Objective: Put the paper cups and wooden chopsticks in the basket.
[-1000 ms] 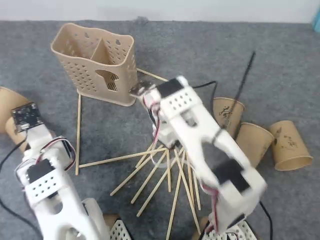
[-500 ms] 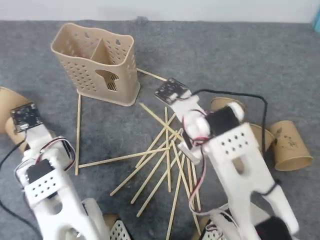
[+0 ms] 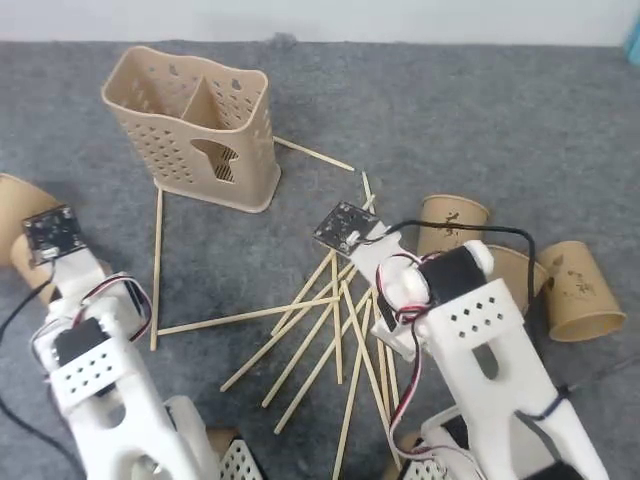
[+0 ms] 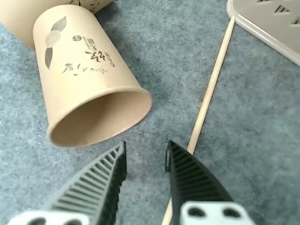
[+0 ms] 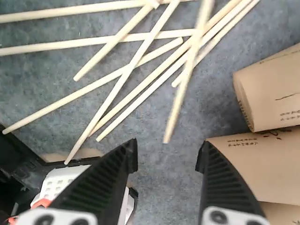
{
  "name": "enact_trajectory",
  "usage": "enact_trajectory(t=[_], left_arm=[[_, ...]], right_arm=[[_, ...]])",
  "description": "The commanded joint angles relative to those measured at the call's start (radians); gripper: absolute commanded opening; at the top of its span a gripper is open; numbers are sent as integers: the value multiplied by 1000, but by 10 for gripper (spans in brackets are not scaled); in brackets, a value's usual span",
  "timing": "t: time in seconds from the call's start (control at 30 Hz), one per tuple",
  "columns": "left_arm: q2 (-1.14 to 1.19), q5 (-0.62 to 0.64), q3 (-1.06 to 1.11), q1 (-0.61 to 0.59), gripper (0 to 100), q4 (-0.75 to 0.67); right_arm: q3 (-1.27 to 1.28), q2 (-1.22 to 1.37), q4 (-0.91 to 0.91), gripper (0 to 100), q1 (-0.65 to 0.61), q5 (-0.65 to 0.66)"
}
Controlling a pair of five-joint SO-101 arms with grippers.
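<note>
The tan slotted basket (image 3: 190, 120) stands upright at the far left. Wooden chopsticks (image 3: 320, 330) lie fanned out mid-table, and two single chopsticks lie beside the basket. My left gripper (image 4: 144, 159) is open just above the carpet. It hangs between a paper cup (image 4: 89, 89) lying on its side and the left one of those two chopsticks, with nothing held. My right gripper (image 5: 166, 159) is open over the edge of the chopstick pile (image 5: 140, 70), next to two paper cups (image 5: 272, 93) on their sides. Three cups (image 3: 515, 275) lie at the right.
A second cup (image 4: 28, 14) lies behind the first one at the left. The basket's base corner (image 4: 272, 18) is close to the left gripper. Both arm bases (image 3: 230, 455) stand at the near edge. Grey carpet (image 3: 520, 120) lies open at the far right.
The right arm has pulled back from beside the basket toward the near edge and now hangs over the chopstick pile. A chopstick near the basket shifted. The left arm has kept still.
</note>
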Motion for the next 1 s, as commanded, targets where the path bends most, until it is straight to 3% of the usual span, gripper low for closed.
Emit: enact_trajectory(t=[0.0,0.13,0.27,0.37,0.57,0.73,0.97], left_arm=[[-26,11,-39,-6,134,8],[-26,11,-44,-6,134,20],[-28,11,-119,31,134,98],[-28,11,-248,72,134,221],[-18,6,-602,269,134,509],[-15,6,-769,517,134,621],[160,11,-828,833,134,601]], right_arm=[[-9,-70,-8,196,56,18],[-20,-162,-8,162,193,18],[12,-262,-10,76,409,20],[74,-311,-36,5,561,69],[241,-380,-170,16,814,216],[445,-381,-366,16,875,207],[706,-381,-642,16,872,18]])
